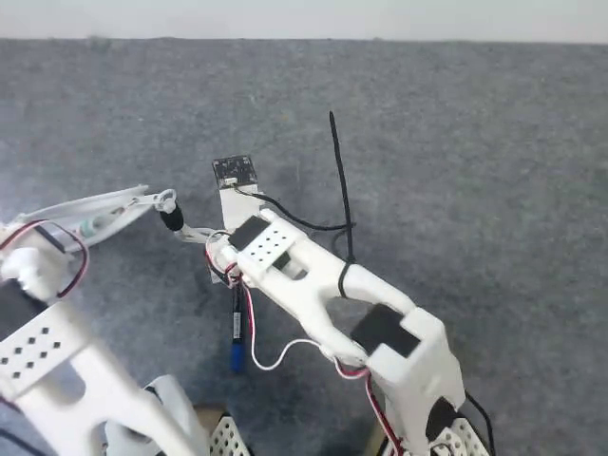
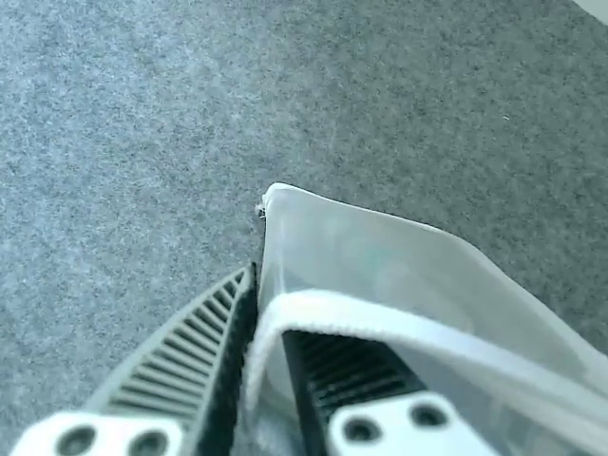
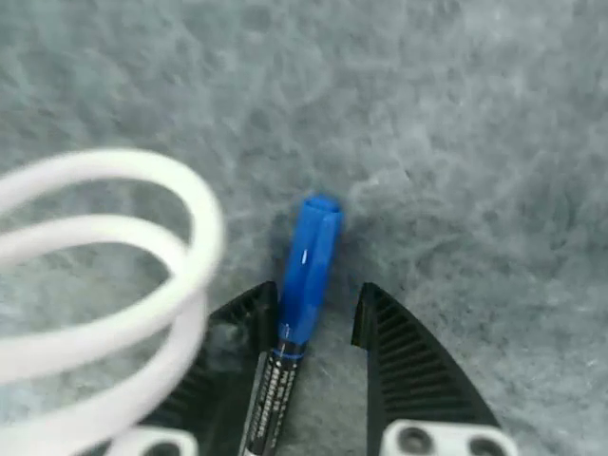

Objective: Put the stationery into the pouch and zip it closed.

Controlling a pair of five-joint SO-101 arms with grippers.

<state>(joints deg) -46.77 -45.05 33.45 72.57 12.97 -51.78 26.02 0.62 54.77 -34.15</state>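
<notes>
A translucent white pouch (image 1: 104, 214) is lifted off the grey carpet at the left. My left gripper (image 2: 269, 304) is shut on its white zipper edge (image 2: 380, 328), and the pouch wall (image 2: 380, 266) fills the space beyond the fingers. A marker with a blue cap (image 1: 236, 332) lies on the carpet under the right arm. My right gripper (image 3: 318, 287) is low over it and open. The marker's blue cap (image 3: 309, 256) sticks out between the two black fingers, close to one and with a gap to the other. From above, the right gripper (image 1: 223, 261) sits just beside the pouch's end.
Grey carpet (image 1: 456, 142) covers the whole surface, with open room at the back and right. A black cable (image 1: 340, 180) rises from the right arm. A white cable loop (image 3: 142, 247) hangs close to the right wrist camera. Both arm bases stand at the near edge.
</notes>
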